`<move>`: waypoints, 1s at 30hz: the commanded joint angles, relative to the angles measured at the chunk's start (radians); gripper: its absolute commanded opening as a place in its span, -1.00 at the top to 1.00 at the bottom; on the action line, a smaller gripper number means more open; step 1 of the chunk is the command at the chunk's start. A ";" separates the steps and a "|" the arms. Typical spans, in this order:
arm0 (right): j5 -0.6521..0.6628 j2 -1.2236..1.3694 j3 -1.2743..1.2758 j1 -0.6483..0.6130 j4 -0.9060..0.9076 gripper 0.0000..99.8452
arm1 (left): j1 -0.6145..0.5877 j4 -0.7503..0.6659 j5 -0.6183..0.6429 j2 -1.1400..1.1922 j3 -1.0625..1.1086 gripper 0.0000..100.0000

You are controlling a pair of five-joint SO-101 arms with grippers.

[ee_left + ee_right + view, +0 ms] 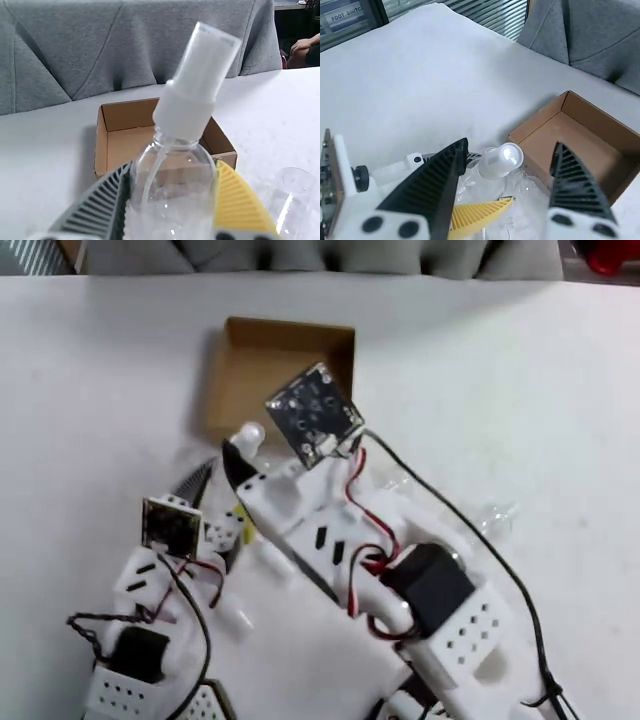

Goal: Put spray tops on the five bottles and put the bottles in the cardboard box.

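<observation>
A clear bottle [172, 195] with a white spray top [196, 85] stands tilted in my left gripper [173, 167], which is shut on its body between the grey and yellow fingers. My right gripper [510, 146] is open, its black fingers [435, 180] on either side of the spray top [502, 159] without touching it. The cardboard box [285, 370] lies just behind the bottle, open side up, its floor [125, 145] bare where it shows. In the high view the spray top [248, 437] sits at the box's near edge, beside the right gripper [262, 448].
Another clear bottle [295, 187] without a top lies on the white table to the right; clear bottles [490, 515] also show beside the right arm. A small white part [240, 617] lies near the left arm. A grey sofa runs along the table's far edge.
</observation>
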 commanded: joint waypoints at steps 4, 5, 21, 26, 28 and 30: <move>0.008 -0.094 -0.061 0.031 0.094 0.71 | 0.002 -0.034 -0.012 -0.018 -0.005 0.94; 0.008 -0.104 -0.061 0.033 0.108 0.80 | 0.002 -0.034 -0.012 -0.018 -0.005 0.94; 0.008 -0.076 0.270 0.125 -0.222 0.97 | 0.002 -0.034 -0.012 -0.018 -0.005 0.94; 0.008 -0.002 0.267 0.111 -0.283 0.97 | 0.002 -0.034 -0.012 -0.018 -0.005 0.94; 0.008 0.012 0.269 0.104 -0.280 0.97 | 0.002 -0.034 -0.012 -0.018 -0.005 0.94; 0.008 0.013 0.275 0.102 -0.278 0.97 | 0.002 -0.034 -0.012 -0.018 -0.005 0.94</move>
